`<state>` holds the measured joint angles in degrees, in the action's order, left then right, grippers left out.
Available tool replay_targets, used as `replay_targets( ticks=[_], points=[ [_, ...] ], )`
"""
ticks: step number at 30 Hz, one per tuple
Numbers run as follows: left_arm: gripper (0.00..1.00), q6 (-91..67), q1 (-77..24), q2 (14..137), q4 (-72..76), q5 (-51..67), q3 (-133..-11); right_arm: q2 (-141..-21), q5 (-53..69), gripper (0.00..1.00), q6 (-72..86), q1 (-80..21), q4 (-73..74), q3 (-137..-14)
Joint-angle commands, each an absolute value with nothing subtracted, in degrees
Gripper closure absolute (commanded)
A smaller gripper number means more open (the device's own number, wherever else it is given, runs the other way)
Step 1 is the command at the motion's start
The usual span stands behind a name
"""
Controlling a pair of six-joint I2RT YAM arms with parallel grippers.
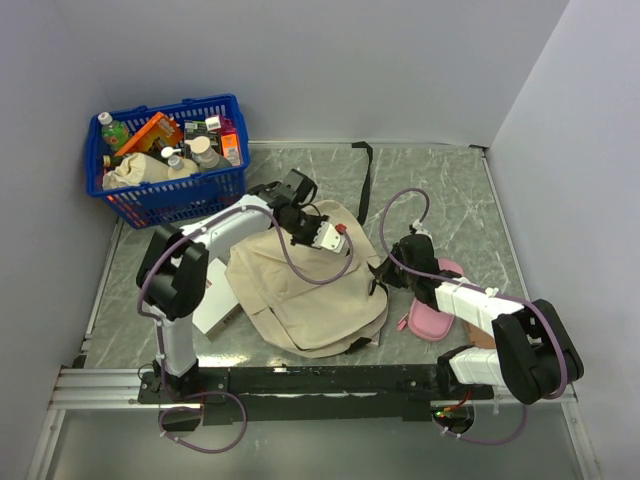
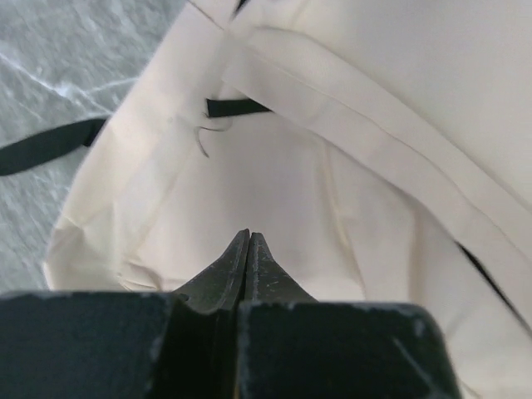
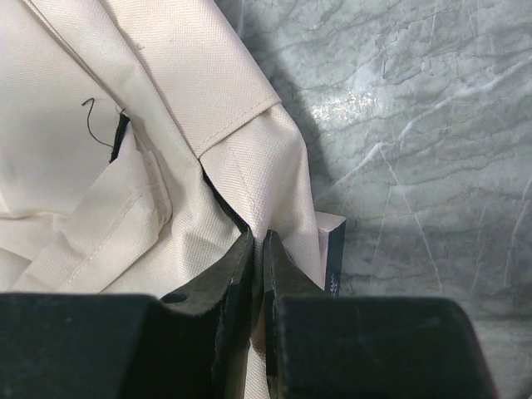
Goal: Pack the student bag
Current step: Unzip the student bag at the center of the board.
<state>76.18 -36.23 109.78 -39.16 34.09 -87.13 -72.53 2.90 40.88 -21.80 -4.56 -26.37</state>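
The student bag (image 1: 300, 295), a soft cream backpack, lies flat in the middle of the table (image 1: 450, 195), just ahead of the two arm bases. One black strap (image 1: 363, 185) trails from its far end toward the back wall.

The left gripper (image 2: 248, 239) hangs over the far part of the bag. Its fingers are pressed fully together, tip to tip, just above pale cloth. No cloth is pinched between them. Its wrist view shows a sewn band running across the bag and a short black tab beside a seam.

The right gripper (image 3: 259, 243) is at the bag's right edge. Its fingers are drawn almost together, with a folded edge of the cream fabric caught in the narrow gap. Just right of those fingertips, a white corner with a dark side (image 3: 331, 249) sticks out from under the fabric. What it belongs to is not clear.

A flat white book (image 1: 215, 310) shows from under the bag's left side, partly covered by it. A small pink pouch (image 1: 435, 318) lies on the table right of the bag, under the right arm's forearm. A blue basket (image 1: 165, 198) stands in the far left corner, well apart from the bag, filled with bottles (image 1: 112, 130) and packets.
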Motion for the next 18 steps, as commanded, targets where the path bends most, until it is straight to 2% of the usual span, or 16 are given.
replay_targets(
  ticks=[1,2,3,4,5,6,11,18],
  points=[
    [0.99,74.8,-36.47,106.35,-39.83,35.5,-84.29,-72.6,4.04,0.88,41.31,-22.94,-0.61,-27.34],
    [0.93,73.58,-36.47,106.52,-38.86,36.12,-84.2,-72.51,4.13,0.89,41.4,-22.94,-0.88,-27.16],
    [0.83,73.39,-36.91,107.57,-38.15,36.21,-84.37,-72.6,4.04,0.88,41.48,-22.94,-0.88,-27.16],
    [0.62,73.56,-37.09,108.19,-36.58,36.04,-85.07,-72.6,4.04,0.88,41.66,-22.85,-0.88,-27.07],
    [0.56,74.61,-37.26,108.89,-36.04,36.04,-85.6,-72.42,4.13,0.88,41.75,-22.76,-0.97,-26.9],
    [0.44,75.4,-37.61,110.38,-35.69,36.21,-86.91,-72.33,4.04,0.87,41.84,-23.02,-1.05,-26.72],
    [0.33,81.82,-38.32,116.44,-35.94,38.32,-94.11,-71.89,4.04,0.86,42.01,-22.85,-1.58,-25.84],
    [0.32,89.72,-40.25,123.22,-43.76,38.58,-102.65,-71.37,4.04,0.86,41.31,-22.85,-1.93,-24.96]
  ],
)
